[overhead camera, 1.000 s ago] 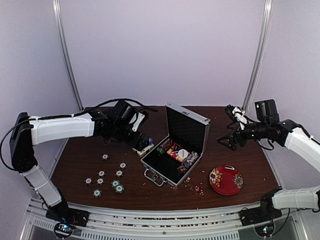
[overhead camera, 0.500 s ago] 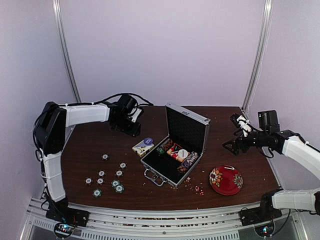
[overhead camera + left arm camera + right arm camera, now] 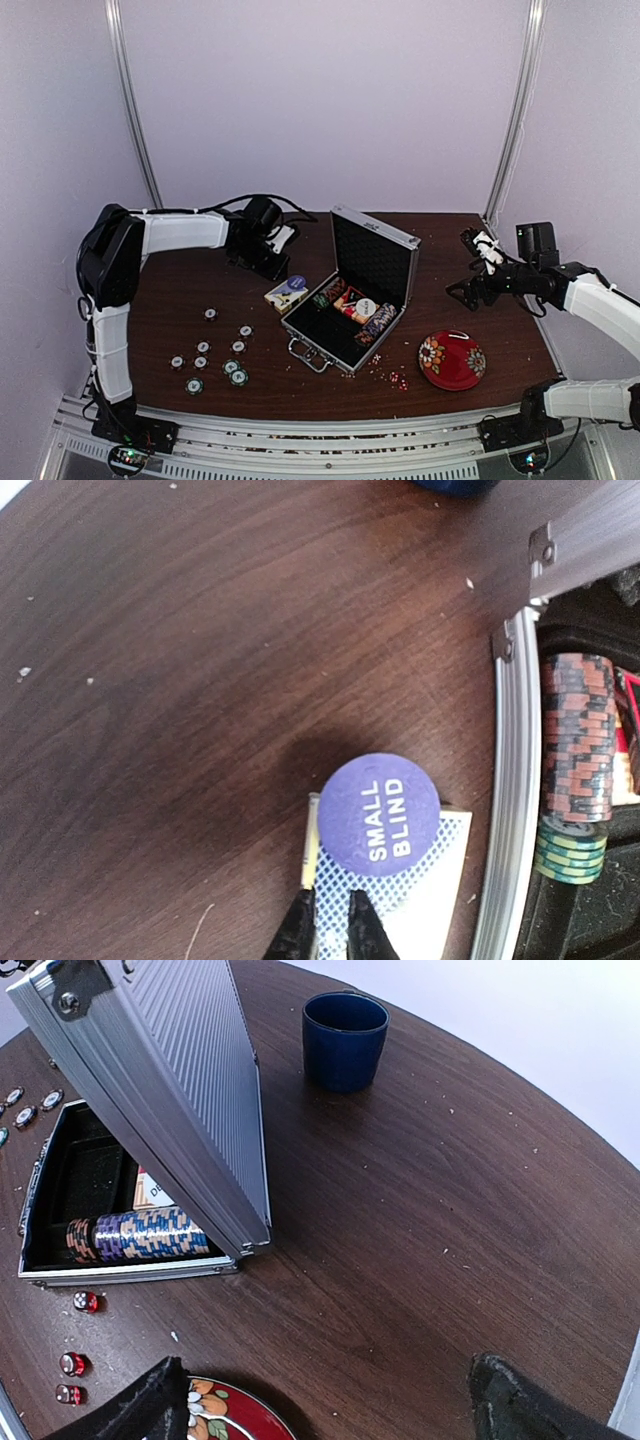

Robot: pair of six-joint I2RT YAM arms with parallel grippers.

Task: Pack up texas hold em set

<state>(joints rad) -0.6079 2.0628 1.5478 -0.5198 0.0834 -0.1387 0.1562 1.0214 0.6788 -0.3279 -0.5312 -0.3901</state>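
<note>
- Since a second earlier, the left gripper (image 3: 331,928) has come down toward the deck box, and its jaws have closed in from wide.
- Those jaws now stand almost together with only a thin gap, and they grip nothing.
- Their tips hang over the blue-and-cream card deck box (image 3: 405,900); whether they touch it cannot be told.
- A round purple disc (image 3: 380,815) lies on the box just ahead of the tips, with "SMALL BLIND" on it in white letters.
- The deck box lies just beside the left rim of the small silver aluminium briefcase (image 3: 378,258).
- The briefcase stands open at the middle of the brown wooden desk (image 3: 170,300), with striped-edge poker chips (image 3: 575,730) stacked inside.
- Loose chips (image 3: 238,377) lie scattered toward the near-left corner.
- The right gripper (image 3: 325,1365) hangs wide open and empty near the right edge, well apart from the briefcase.
- A red floral bowl (image 3: 452,360) sits near the near-right corner.
</note>
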